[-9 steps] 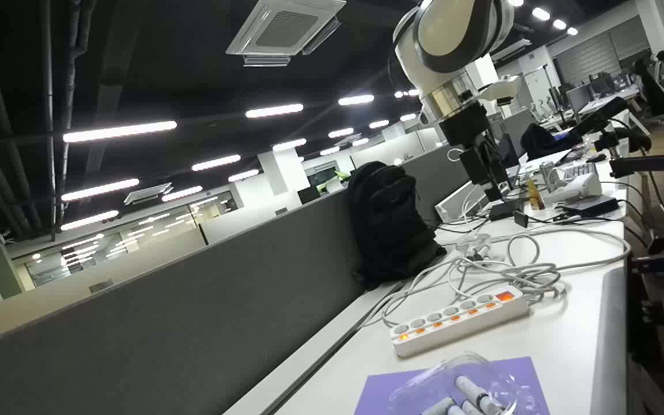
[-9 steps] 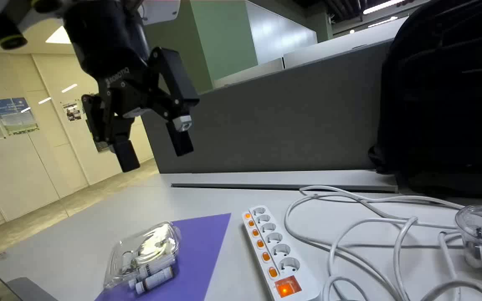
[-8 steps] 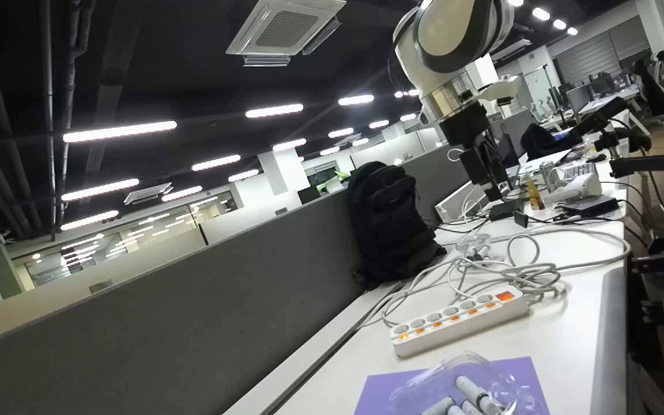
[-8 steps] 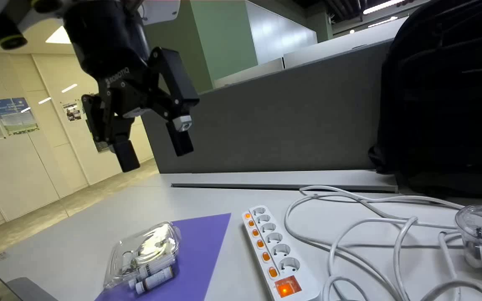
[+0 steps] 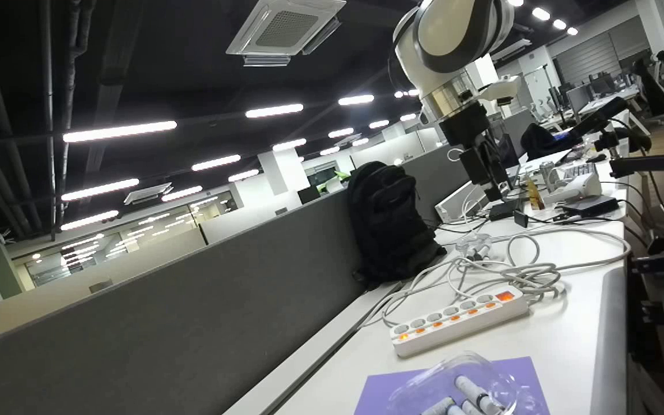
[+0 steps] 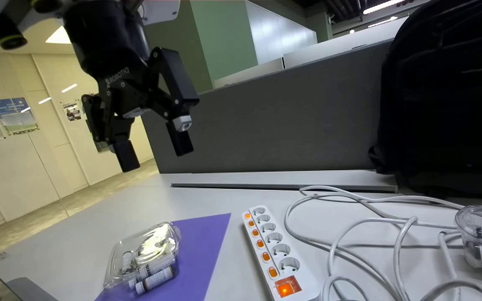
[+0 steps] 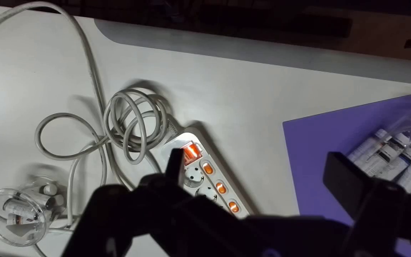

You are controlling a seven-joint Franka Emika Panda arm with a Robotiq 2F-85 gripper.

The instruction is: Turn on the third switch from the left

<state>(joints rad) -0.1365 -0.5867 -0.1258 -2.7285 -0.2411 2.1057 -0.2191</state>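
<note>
Six orange switches (image 6: pixel 260 243) line the power strip (image 6: pixel 275 246), set in from the grey edge of the desk (image 7: pixel 241 96) and slanting to it, well below our gripper (image 6: pixel 155 154), whose fingers (image 6: pixel 181 142) stand apart.

In an exterior view the rounded white robot arm with black trim (image 5: pixel 446 30) reaches down from the top edge, narrowing to a shiny metallic band (image 5: pixel 447 99) above a black cylindrical wrist section (image 5: pixel 463 123). Below hangs the black two-fingered Robotiq gripper (image 6: pixel 155 154), pointing downward aslant in both exterior views. Its jaws stand well apart, a wide gap between the rectangular black fingertip pads (image 6: pixel 126 156); the wrist view shows that gap too.
</note>
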